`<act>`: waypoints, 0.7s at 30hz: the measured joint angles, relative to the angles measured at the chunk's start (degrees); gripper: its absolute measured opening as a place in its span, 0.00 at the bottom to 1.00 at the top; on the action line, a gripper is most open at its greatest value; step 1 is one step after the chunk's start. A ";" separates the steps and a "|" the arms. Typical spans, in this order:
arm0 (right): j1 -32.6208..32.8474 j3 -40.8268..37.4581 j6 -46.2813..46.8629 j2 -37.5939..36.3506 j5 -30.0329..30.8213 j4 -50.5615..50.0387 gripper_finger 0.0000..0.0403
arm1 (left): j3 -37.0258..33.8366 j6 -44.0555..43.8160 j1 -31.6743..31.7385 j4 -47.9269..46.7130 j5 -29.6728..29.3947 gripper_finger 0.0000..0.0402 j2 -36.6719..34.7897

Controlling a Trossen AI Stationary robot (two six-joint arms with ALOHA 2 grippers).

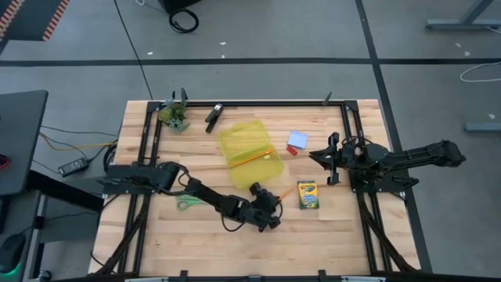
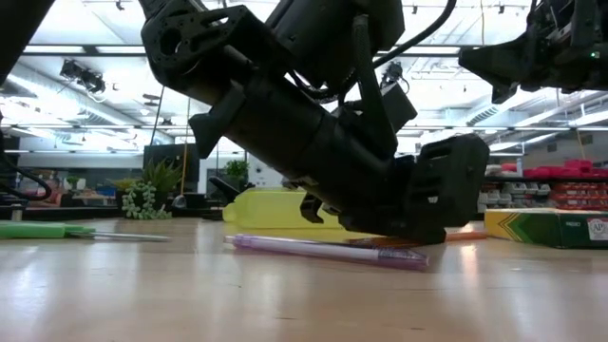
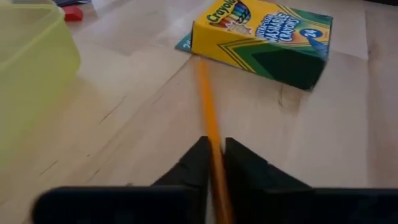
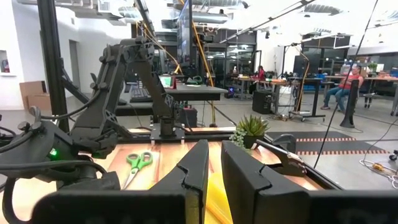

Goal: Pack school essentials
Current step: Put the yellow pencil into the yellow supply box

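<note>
My left gripper [image 1: 270,205] is low over the table's near middle and shut on an orange pencil [image 3: 208,112]. The pencil points at the green-yellow crayon box [image 1: 308,196], which lies flat on the table. A second orange pencil [image 1: 252,157] rests on the yellow-green case [image 1: 249,145]. The purple pen [image 2: 323,249] lies on the table near the left gripper. Green-handled scissors [image 1: 188,205] lie under the left arm. The pale blue notepad [image 1: 297,139] and the red eraser [image 1: 292,150] sit right of the case. My right gripper [image 1: 329,157] hovers shut, right of the notepad. My left gripper pinches the orange pencil between its two fingers [image 3: 194,165], at the part near them [image 3: 216,155]. The fingers lie along the pencil, coming low from the table's left. The pencil's far end [image 3: 203,65] reaches to the crayon box, at table height.
A black clip [image 1: 214,116] and a small green plant clump [image 1: 176,117] sit at the far left of the table. A dark frame runs around the table's edge [image 1: 235,103]. Bare wood lies near the front edge, right of the left gripper.
</note>
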 joint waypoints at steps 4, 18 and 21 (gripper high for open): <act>0.00 0.00 0.00 0.00 0.01 0.00 0.13 | 0.00 -1.87 0.00 -1.12 0.47 0.04 -0.11; 0.00 0.00 0.00 0.00 0.01 0.00 0.13 | -0.68 4.51 -0.10 -4.98 -1.14 0.04 -6.06; 0.00 0.00 0.00 0.00 0.01 0.00 0.13 | -0.61 5.23 0.09 -5.72 -2.14 0.04 -8.15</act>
